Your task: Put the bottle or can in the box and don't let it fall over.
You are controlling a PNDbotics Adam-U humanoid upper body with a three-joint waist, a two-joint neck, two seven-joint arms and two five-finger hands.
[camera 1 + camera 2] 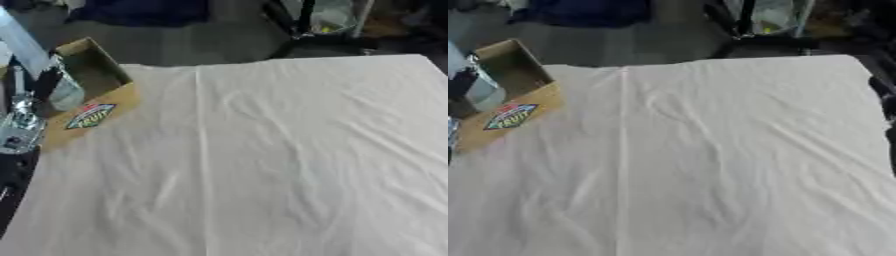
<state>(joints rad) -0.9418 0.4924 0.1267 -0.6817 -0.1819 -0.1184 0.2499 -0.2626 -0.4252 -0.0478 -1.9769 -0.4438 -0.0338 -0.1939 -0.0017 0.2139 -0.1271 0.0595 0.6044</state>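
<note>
Left eye view: a table (pixel 289 160) draped in a creased white cloth, with one long fold running down its left part. At the far left corner sits an open cardboard box (pixel 101 107), plain brown card with a bright diamond-shaped label on its near wall. Over the box's left side, the robot's left hand (pixel 35 90), black and silvery, is seen with a pale part of the arm slanting over the box opening. The hand's silvery metal glints at the left edge.

Right eye view: same box, the arm's pale rounded end over it, the hand mostly cut off. A dark shape at the right edge is likely the right hand.
</note>
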